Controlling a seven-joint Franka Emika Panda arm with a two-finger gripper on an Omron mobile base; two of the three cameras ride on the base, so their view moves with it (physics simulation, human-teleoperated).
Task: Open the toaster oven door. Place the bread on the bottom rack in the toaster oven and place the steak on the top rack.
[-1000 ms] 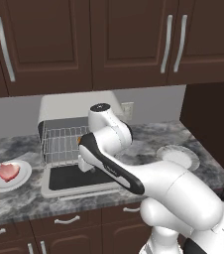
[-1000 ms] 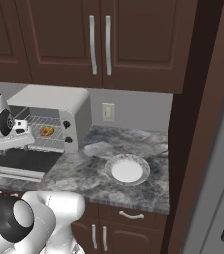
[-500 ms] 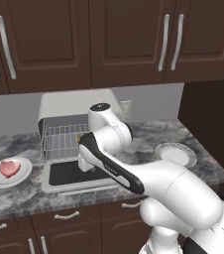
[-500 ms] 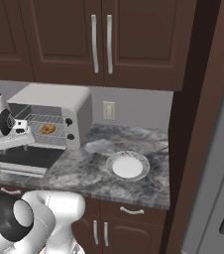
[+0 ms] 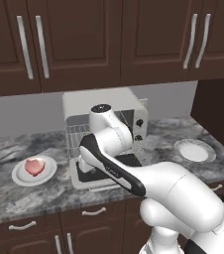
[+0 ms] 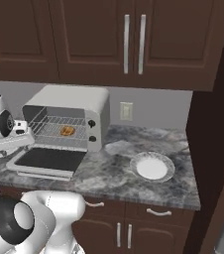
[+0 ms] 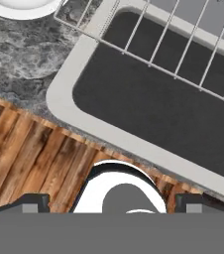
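The toaster oven (image 6: pixel 68 105) stands on the counter with its door (image 6: pixel 47 159) dropped open and flat. The bread (image 6: pixel 67 131) lies on a wire rack inside; I cannot tell which rack. The steak (image 5: pixel 33 165) rests on a white plate (image 5: pixel 21 177) left of the oven. My gripper (image 6: pixel 22 135) hangs open and empty above the left front part of the open door. In the hand view the gripper (image 7: pixel 111 203) looks straight down on the dark door glass (image 7: pixel 153 111), with a wire rack (image 7: pixel 183 47) beyond it and the fingertips (image 7: pixel 33 201) wide apart.
An empty white plate (image 6: pixel 152 167) sits on the counter right of the oven. Dark wall cabinets (image 5: pixel 109 39) hang above. A tall dark panel (image 6: pixel 218 124) closes off the counter on the right. Wooden floor (image 7: pixel 29 158) shows below the counter edge.
The whole scene has shifted to the right in both base views, so the camera has moved. The gripper stays open over the door, and the bread and steak lie where they were.
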